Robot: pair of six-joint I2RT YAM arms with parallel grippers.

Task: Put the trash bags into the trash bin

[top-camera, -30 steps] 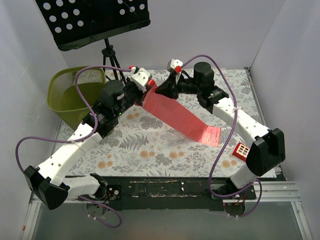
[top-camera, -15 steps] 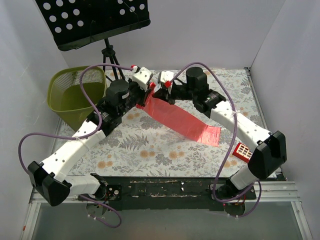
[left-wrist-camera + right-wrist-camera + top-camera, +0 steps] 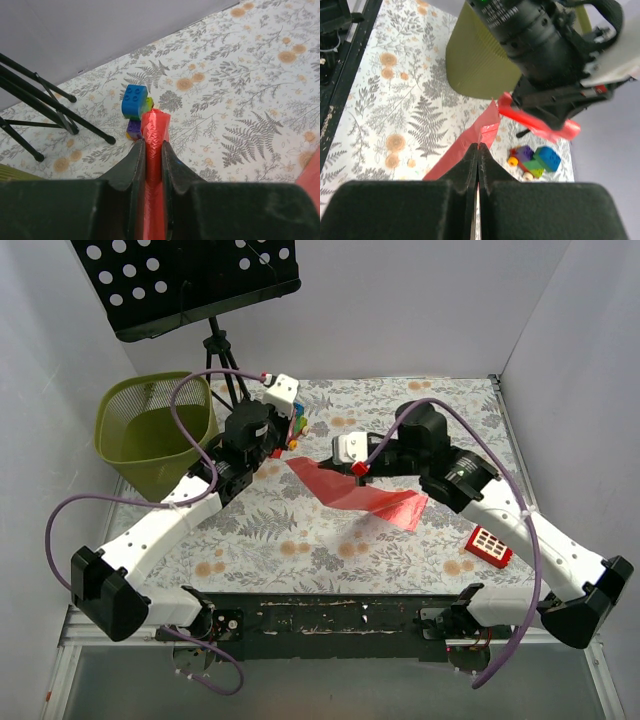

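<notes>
only my right gripper is clamped on the trash bag; my left gripper pinches the separate red roll of bags, my right gripper is closed tight on the bag's thin edge; the film hangs from my right gripper over the floral table; the trash bin stands far left, apart from the bag.

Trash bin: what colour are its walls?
Olive green with fine mesh; the trash bin shows best in the top external view.
</notes>
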